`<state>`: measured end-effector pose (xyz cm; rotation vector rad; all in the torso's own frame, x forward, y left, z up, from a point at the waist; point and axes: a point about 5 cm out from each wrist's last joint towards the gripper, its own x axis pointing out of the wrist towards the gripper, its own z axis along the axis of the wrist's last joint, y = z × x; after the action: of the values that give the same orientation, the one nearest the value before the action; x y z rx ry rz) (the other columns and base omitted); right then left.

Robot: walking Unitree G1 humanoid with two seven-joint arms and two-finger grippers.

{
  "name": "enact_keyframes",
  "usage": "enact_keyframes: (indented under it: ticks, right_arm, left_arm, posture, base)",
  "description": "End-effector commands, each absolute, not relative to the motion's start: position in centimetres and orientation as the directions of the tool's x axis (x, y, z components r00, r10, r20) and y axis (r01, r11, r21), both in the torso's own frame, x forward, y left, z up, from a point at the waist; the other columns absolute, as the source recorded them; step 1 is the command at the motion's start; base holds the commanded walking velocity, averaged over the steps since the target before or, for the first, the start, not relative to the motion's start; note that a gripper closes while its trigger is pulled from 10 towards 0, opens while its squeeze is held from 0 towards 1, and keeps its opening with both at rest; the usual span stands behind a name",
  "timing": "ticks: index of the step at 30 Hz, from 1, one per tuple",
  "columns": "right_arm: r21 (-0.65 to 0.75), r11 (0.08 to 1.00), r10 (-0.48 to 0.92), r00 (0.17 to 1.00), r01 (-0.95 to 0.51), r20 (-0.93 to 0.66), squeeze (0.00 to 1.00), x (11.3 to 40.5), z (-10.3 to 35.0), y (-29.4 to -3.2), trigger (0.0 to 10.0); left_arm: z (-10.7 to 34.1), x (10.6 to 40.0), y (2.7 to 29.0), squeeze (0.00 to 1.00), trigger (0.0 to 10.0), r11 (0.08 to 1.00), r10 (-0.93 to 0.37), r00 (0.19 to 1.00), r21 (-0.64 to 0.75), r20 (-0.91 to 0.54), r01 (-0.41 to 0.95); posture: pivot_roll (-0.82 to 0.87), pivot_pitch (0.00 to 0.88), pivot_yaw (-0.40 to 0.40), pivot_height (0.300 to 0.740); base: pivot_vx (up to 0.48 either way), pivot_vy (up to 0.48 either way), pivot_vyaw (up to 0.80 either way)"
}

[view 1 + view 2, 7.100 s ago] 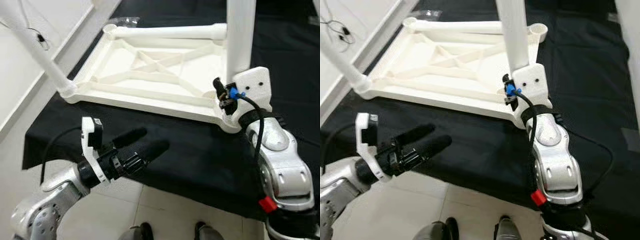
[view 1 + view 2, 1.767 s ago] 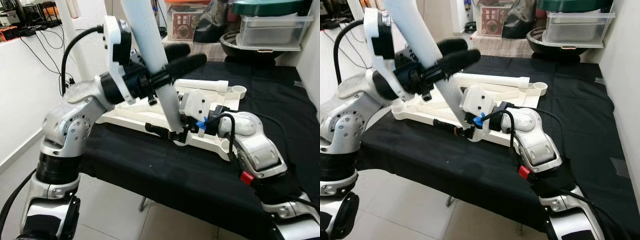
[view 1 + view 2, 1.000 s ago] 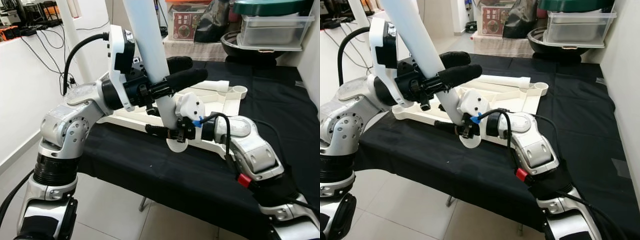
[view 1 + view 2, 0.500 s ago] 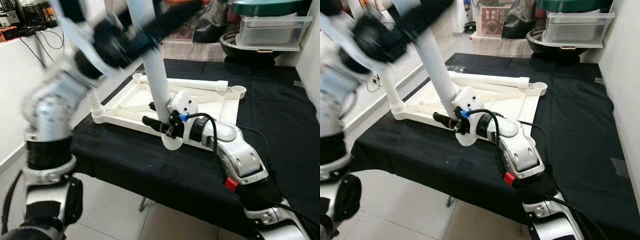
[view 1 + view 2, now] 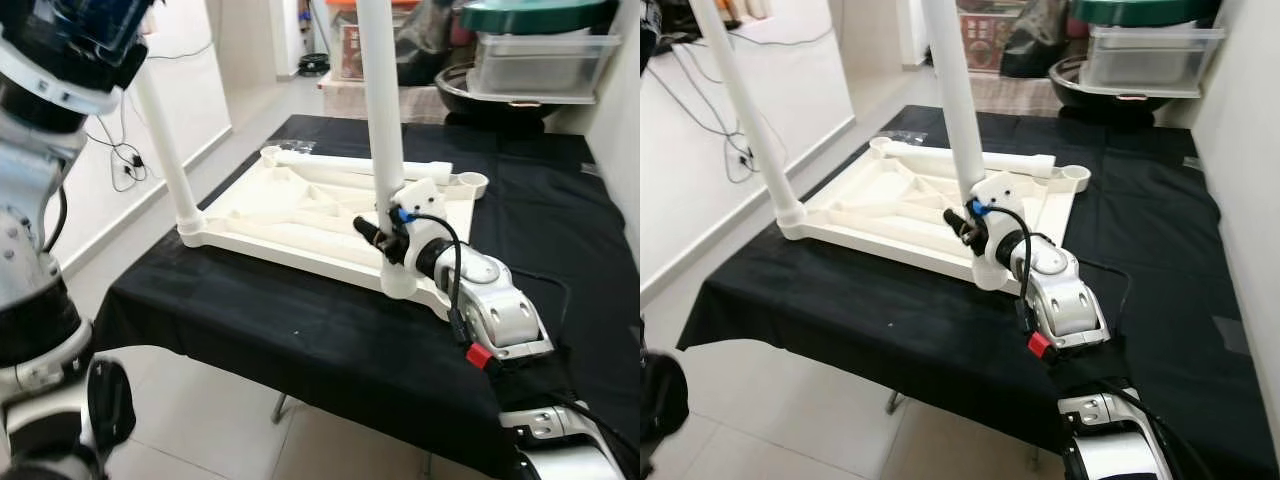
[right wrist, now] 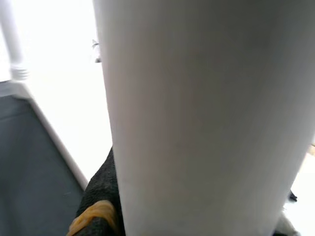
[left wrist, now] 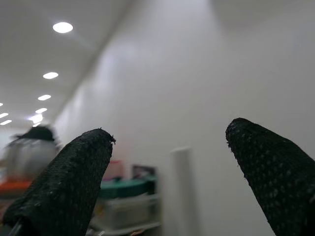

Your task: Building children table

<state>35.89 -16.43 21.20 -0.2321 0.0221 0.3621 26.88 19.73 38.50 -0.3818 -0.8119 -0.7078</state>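
Observation:
The white children's table top (image 5: pixel 285 247) lies upside down on the black-covered table (image 5: pixel 300 340). One white leg (image 5: pixel 163 140) stands upright in its near left corner. A second leg (image 5: pixel 380 100) is held upright in the air, free of the near right corner. My right gripper (image 5: pixel 378 235) is shut on the base of this second leg, which looms close in the right wrist view (image 6: pixel 197 108) with one black finger (image 6: pixel 101 196) beside it. A third leg (image 5: pixel 350 165) lies along the top's far edge. My left gripper (image 7: pixel 170 132) is raised high and open, holding nothing.
My left arm (image 5: pixel 60 60) rises at the upper left. Plastic bins and a dark bowl (image 5: pixel 540 60) stand behind the table. Cables (image 5: pixel 125 160) hang by the wall on the left. Tiled floor lies in front of the table's near edge.
My left gripper let go of the second leg and swung up and away to the left. That leg went from tilted to upright in the near right corner. The camera also shifted.

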Motion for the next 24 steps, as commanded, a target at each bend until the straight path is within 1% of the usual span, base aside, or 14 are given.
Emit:
enact_keyframes:
  ticks: [1,2,5,6,7,8,9,10,11,13,14,17,20,24]
  right_arm:
    - [-0.202,0.924,0.325,0.945,-0.324,-0.028,0.00,35.9,21.4,-16.8,2.9]
    - [-0.187,0.933,0.314,0.950,-0.308,0.002,0.00,35.9,21.8,-17.0,10.0]
    - [-0.177,0.938,0.307,0.952,-0.298,0.023,0.00,35.9,22.1,-17.1,10.0]
    - [-0.140,0.950,0.289,0.955,-0.277,0.067,0.00,35.7,22.6,-17.4,10.0]
    - [-0.140,0.950,0.289,0.955,-0.277,0.067,0.00,35.7,22.6,-17.4,10.0]
    - [-0.105,0.960,0.272,0.956,-0.261,0.112,0.00,35.6,23.2,-17.7,10.0]
    - [-0.105,0.960,0.272,0.956,-0.261,0.112,0.00,35.6,23.2,-17.7,10.0]
    - [-0.083,0.966,0.253,0.956,-0.243,0.150,0.00,35.4,23.7,-17.9,10.0]
    - [-0.083,0.966,0.253,0.956,-0.243,0.150,0.00,35.4,23.7,-17.9,10.0]
    - [-0.050,0.972,0.234,0.956,-0.228,0.176,0.00,35.2,24.2,-17.9,10.0]
    - [-0.050,0.972,0.234,0.956,-0.228,0.176,0.00,35.2,24.2,-17.9,10.0]
    - [-0.031,0.969,0.245,0.953,-0.243,0.177,0.00,35.1,24.4,-17.4,10.0]
    - [-0.019,0.961,0.273,0.938,-0.275,0.211,0.00,34.8,24.6,-16.7,10.0]
    - [-0.021,0.957,0.287,0.933,-0.289,0.219,0.00,34.7,24.6,-16.4,10.0]
  left_arm:
    - [36.6,28.0,20.9,0.00,10.0,0.820,-0.302,0.631,-0.143,0.715,0.554]
    - [35.0,28.6,21.2,0.00,10.0,0.864,-0.255,0.714,-0.178,0.652,0.471]
    - [33.9,29.0,21.4,0.00,10.0,0.888,-0.227,0.759,-0.191,0.610,0.419]
    - [31.5,29.4,21.1,0.00,10.0,0.917,-0.211,0.831,-0.189,0.515,0.351]
    - [31.5,29.4,21.1,0.00,10.0,0.917,-0.211,0.831,-0.189,0.515,0.351]
    - [28.7,29.6,20.2,0.00,10.0,0.931,-0.227,0.882,-0.174,0.412,0.321]
    - [28.7,29.6,20.2,0.00,10.0,0.931,-0.227,0.882,-0.174,0.412,0.321]
    - [26.4,29.4,19.1,0.00,10.0,0.929,-0.259,0.908,-0.170,0.330,0.327]
    - [26.4,29.4,19.1,0.00,10.0,0.929,-0.259,0.908,-0.170,0.330,0.327]
    - [22.9,28.4,16.7,0.00,10.0,0.889,-0.319,0.917,-0.261,0.238,0.377]
    - [22.9,28.4,16.7,0.00,10.0,0.889,-0.319,0.917,-0.261,0.238,0.377]
    - [21.4,27.5,15.0,0.00,10.0,0.855,-0.356,0.912,-0.322,0.203,0.406]
    - [20.4,27.2,13.7,0.00,10.0,0.857,-0.371,0.912,-0.314,0.173,0.408]
    - [20.1,27.1,13.4,0.00,10.0,0.862,-0.372,0.914,-0.305,0.165,0.406]
  posture:
    - [-0.03,0.000,0.027,0.740]
    - [-0.03,0.000,0.027,0.740]
    - [-0.03,0.000,0.027,0.740]
    - [-0.03,0.000,0.025,0.740]
    - [-0.03,0.000,0.025,0.740]
    - [-0.03,0.000,0.027,0.740]
    - [-0.03,0.000,0.027,0.740]
    - [-0.03,0.000,0.028,0.740]
    - [-0.03,0.000,0.028,0.740]
    - [-0.03,0.009,0.027,0.740]
    - [-0.03,0.009,0.027,0.740]
    - [-0.03,0.012,0.027,0.740]
    - [-0.03,0.017,0.029,0.740]
    - [-0.03,0.019,0.030,0.740]
  base:
    - [0.000,0.000,0.00]
    - [0.000,0.000,0.00]
    - [0.000,0.000,0.00]
    - [0.000,0.000,0.00]
    - [0.000,0.000,0.00]
    - [0.000,0.000,0.00]
    - [0.000,0.000,0.00]
    - [0.000,0.000,0.00]
    - [0.000,0.000,0.00]
    - [0.000,0.000,0.00]
    - [0.000,0.000,0.00]
    - [0.080,0.000,-0.80]
    - [0.161,0.000,-0.53]
    - [0.000,0.000,-0.80]
